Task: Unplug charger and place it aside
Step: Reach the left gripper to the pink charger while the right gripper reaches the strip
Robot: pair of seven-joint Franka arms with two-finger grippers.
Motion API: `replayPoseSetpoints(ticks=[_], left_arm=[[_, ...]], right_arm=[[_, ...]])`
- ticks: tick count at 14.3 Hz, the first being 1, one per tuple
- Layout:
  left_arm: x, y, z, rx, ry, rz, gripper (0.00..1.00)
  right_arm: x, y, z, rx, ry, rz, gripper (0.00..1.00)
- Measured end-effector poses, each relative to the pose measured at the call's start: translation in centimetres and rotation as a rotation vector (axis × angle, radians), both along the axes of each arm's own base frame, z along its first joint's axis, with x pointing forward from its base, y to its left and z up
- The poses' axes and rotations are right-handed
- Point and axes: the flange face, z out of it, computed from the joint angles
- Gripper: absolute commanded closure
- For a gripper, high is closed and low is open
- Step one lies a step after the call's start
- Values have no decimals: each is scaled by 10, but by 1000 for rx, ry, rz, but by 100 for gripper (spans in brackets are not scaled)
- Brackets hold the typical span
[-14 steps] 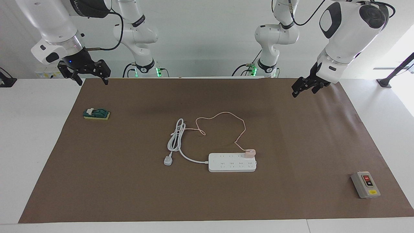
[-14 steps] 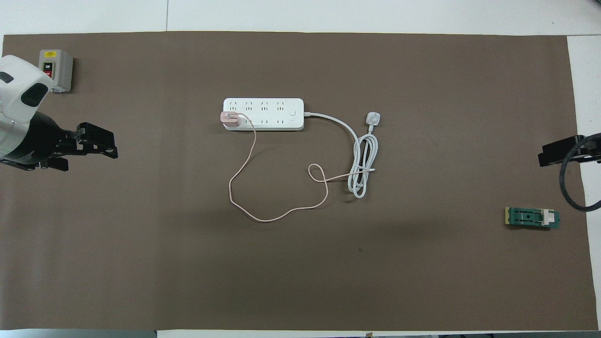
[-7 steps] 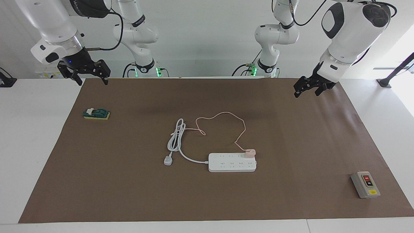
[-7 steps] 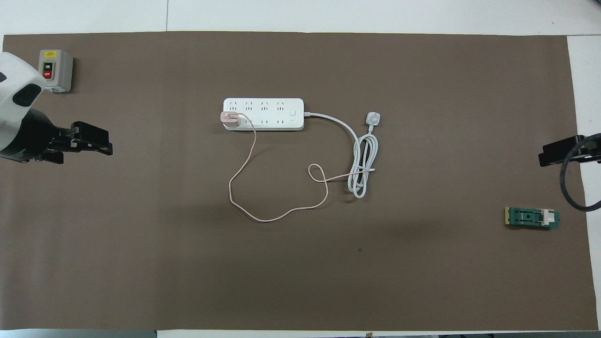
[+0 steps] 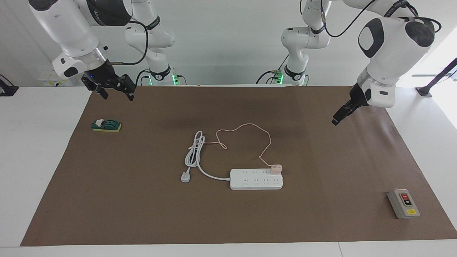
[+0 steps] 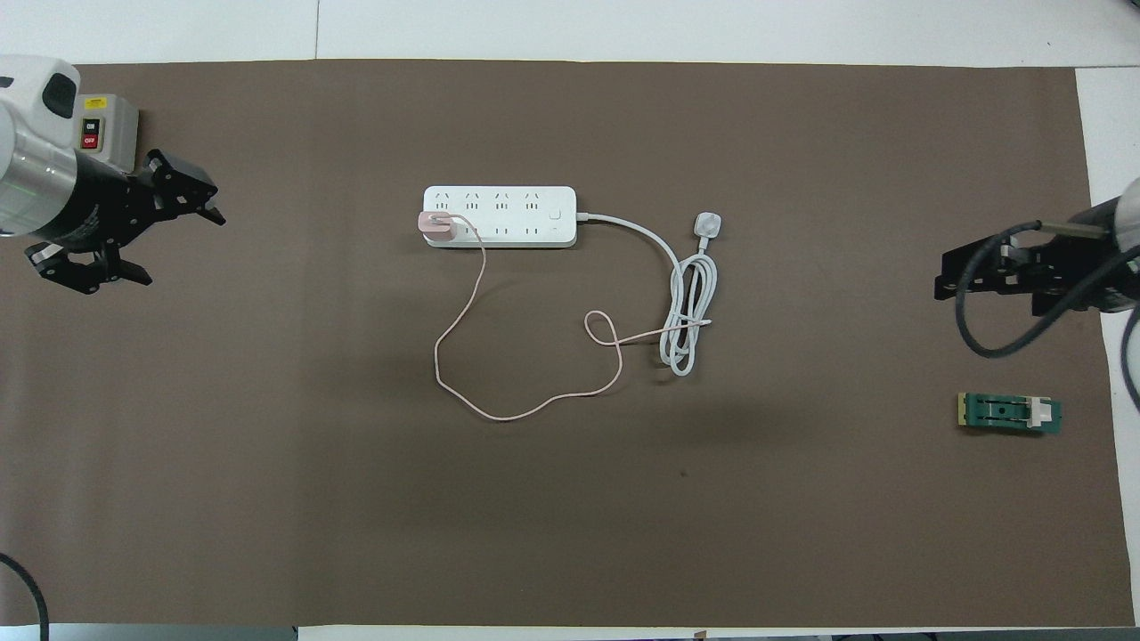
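The charger [image 5: 275, 168] is a small pale pink cube plugged into the white power strip [image 5: 250, 182], at the strip's end toward the left arm. Its thin pink cable [image 5: 246, 125] loops over the mat on the side nearer the robots. In the overhead view the charger [image 6: 435, 224] sits on the strip [image 6: 508, 200] and the cable [image 6: 499, 414] curls back toward the white cord. My left gripper [image 5: 336, 120] [image 6: 183, 251] hangs open and empty over the mat near the left arm's end. My right gripper [image 5: 117, 96] [image 6: 944, 287] is open and empty over the mat's edge at the right arm's end.
The strip's thick white cord [image 5: 194, 150] lies coiled beside it, ending in a white plug [image 5: 185, 177]. A grey switch box [image 5: 403, 203] stands at the left arm's end, far from the robots. A green block [image 5: 106, 125] lies near the right gripper. A brown mat [image 5: 142, 214] covers the table.
My left gripper has turned and dropped lower, farther out over the mat. My right gripper has shifted inward over the mat's edge. The charger and strip have not moved.
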Motion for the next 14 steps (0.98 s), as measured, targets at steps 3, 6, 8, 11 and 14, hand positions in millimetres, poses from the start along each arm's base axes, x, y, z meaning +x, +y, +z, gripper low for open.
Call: replayPoseSetpoints(ticks=[3,6,8,11,14], left_arm=[[19,-37,-27,22,39,231,0],[24,-84,-54,43,61,420,0],[22,-116,-73,62,78,538,0],[32,-146,-98,45,42,722,0],[38,-166,-123,32,23,782,0]], right_arm=[[18,33,-39,30,41,-124,0],[36,72,-76,86,91,-288,0],[46,98,-98,138,128,-406,0],[56,133,-120,208,187,-626,0],[62,159,-135,276,251,-804,0]])
